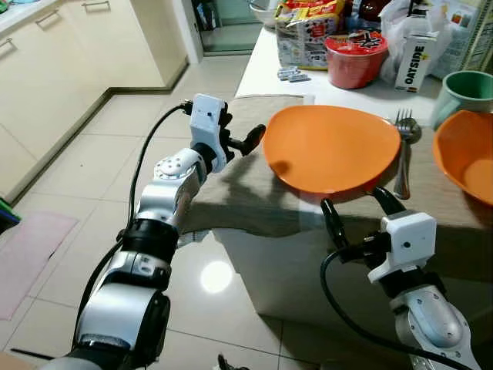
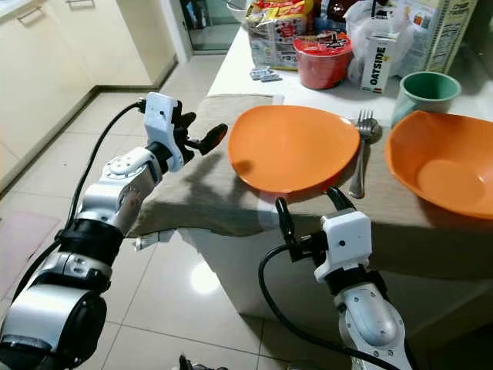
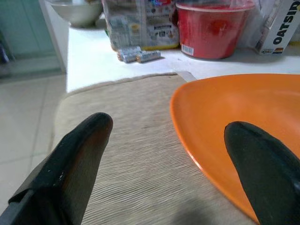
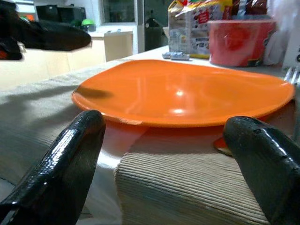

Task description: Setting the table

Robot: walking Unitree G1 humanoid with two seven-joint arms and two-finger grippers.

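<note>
You have the plate (image 1: 331,148) lying flat on the mat (image 1: 254,196), which covers the near end of the table (image 1: 266,62) and hangs over its front edge. Take the plate as your landmark.

Your left gripper (image 1: 248,141) is at the plate's left rim, raised a little above the mat. Its fingers (image 3: 77,150) are spread apart and grasp nothing; in the left wrist view one finger is over the mat and the other over the plate's edge. You cannot tell whether that finger touches the rim.

Your right gripper (image 1: 358,210) is at the plate's near rim, just off the table's front edge, pointing at the plate. Its fingers (image 4: 70,154) are also wide apart and empty, with the plate's rim and the mat's fold between them in the right wrist view.

A fork (image 1: 404,154) lies just right of the plate, tines away from you. Right of the fork sits a bowl (image 2: 443,166), and behind the bowl a cup (image 2: 425,91). Beyond the plate, on the bare table, you see a red tub (image 1: 356,58), a carton (image 1: 416,62) and snack packs (image 1: 304,31).
</note>
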